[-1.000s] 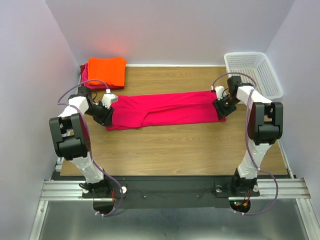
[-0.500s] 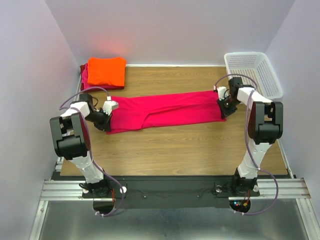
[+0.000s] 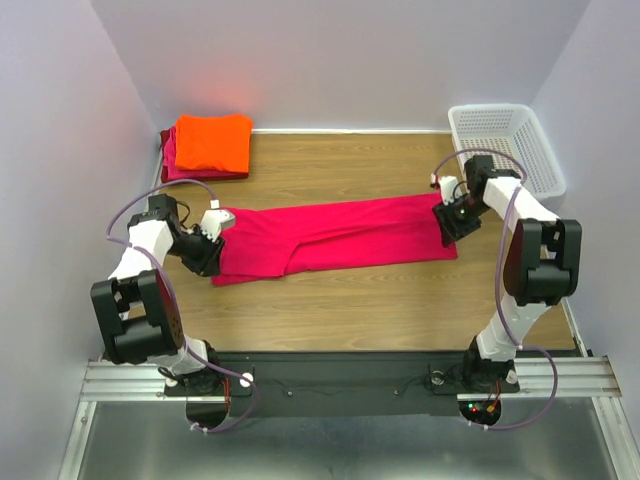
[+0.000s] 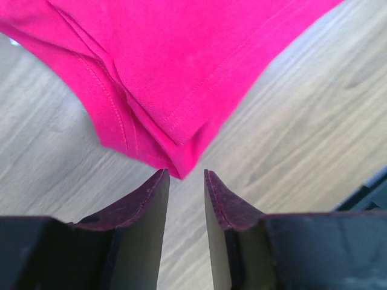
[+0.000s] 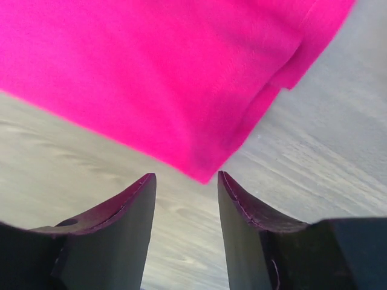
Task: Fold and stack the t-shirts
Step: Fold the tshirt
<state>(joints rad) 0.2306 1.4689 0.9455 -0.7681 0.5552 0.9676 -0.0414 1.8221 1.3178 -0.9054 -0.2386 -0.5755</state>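
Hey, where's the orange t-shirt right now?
In the top view, the orange t-shirt lies folded at the far left corner of the table, on the darker red t-shirt, beyond the spread magenta-pink t-shirt.

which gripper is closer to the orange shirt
Left. The left gripper sits just this side of the orange shirt; the right gripper is far across the table, beside the white basket.

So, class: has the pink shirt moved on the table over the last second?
Yes. The pink shirt has slid toward the near edge, away from the folded orange shirt at the back left.
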